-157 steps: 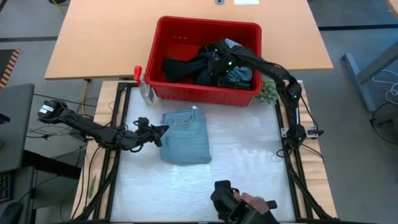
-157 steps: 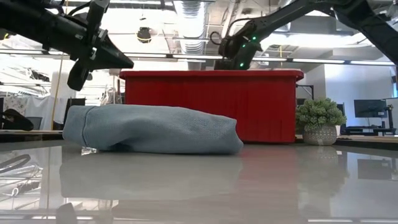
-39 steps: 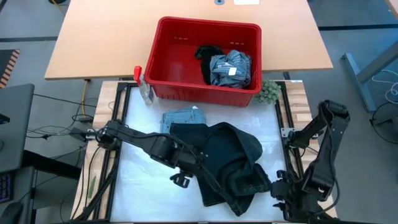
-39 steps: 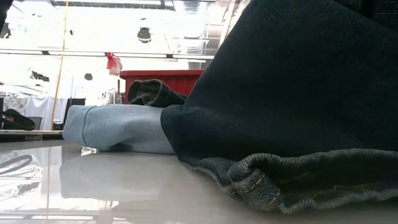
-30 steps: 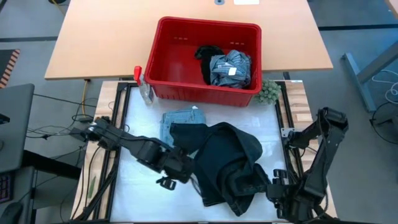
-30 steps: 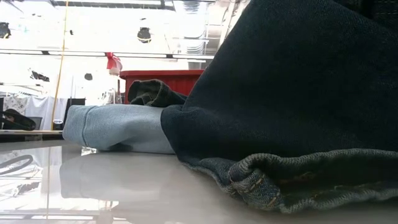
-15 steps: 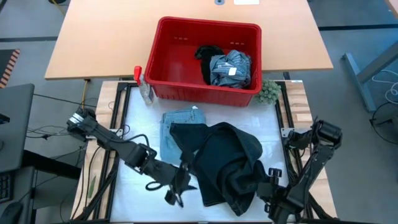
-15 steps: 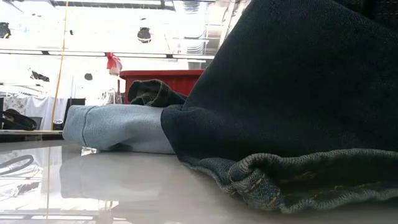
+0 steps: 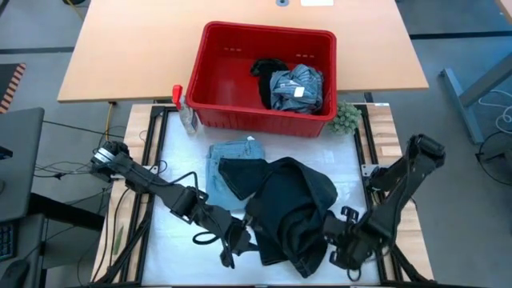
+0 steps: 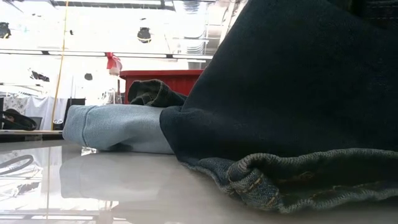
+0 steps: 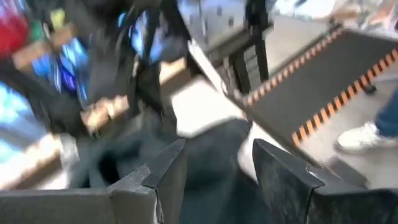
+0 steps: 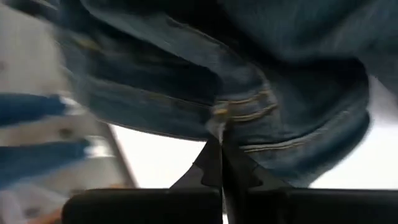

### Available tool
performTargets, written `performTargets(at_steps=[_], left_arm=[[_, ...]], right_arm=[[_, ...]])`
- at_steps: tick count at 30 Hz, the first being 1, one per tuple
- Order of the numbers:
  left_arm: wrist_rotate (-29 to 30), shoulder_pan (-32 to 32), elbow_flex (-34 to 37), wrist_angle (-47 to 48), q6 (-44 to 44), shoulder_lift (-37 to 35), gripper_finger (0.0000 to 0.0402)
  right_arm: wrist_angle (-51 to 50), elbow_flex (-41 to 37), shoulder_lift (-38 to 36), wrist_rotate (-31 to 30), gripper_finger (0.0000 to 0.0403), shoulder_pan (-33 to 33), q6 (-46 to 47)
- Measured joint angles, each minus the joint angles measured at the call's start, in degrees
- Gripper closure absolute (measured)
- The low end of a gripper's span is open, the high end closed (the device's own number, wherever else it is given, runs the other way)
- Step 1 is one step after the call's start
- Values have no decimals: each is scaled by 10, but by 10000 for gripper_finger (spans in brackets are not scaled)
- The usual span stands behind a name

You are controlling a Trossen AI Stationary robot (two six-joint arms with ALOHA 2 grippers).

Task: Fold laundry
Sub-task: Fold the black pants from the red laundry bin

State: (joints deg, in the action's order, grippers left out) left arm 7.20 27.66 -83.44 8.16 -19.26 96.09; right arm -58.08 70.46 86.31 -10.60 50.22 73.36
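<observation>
Right hand (image 9: 334,250) pinched on dark jeans (image 9: 292,210) hem (near tabletop edge); left hand (image 9: 234,244) parted beside them.

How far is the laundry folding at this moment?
Done: the light blue garment lies folded on the table. In hand: the dark navy garment is crumpled on the table; the right gripper is shut on its hem, and the left gripper is open at its other side. Left: two garments wait in the red basket.

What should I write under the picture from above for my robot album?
Two robot arms reach for dark navy jeans on the table, with folded light blue jeans and a red basket behind.
</observation>
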Motion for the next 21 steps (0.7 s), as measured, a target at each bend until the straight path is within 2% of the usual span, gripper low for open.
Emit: performTargets(at_steps=[5, 8, 11, 13, 16, 21], left_arm=[[-54, -17, -4, -74, -92, 30, 229], [-109, -31, -3, -66, -103, 58, 229], [-158, -39, -30, -47, -119, 95, 229], [-189, -42, -71, -26, -149, 124, 229], [-209, -47, -154, 64, -212, 169, 229], [-166, -50, -310, 240, -319, 255, 229]], right_arm=[[52, 0, -27, 73, 385, -44, 8], [69, 0, -26, 125, 384, -50, 10], [75, 0, -26, 153, 380, -47, 33], [78, 0, -27, 158, 380, -41, 48], [76, 0, -27, 160, 382, -37, 58], [74, 0, -27, 164, 380, -35, 66]])
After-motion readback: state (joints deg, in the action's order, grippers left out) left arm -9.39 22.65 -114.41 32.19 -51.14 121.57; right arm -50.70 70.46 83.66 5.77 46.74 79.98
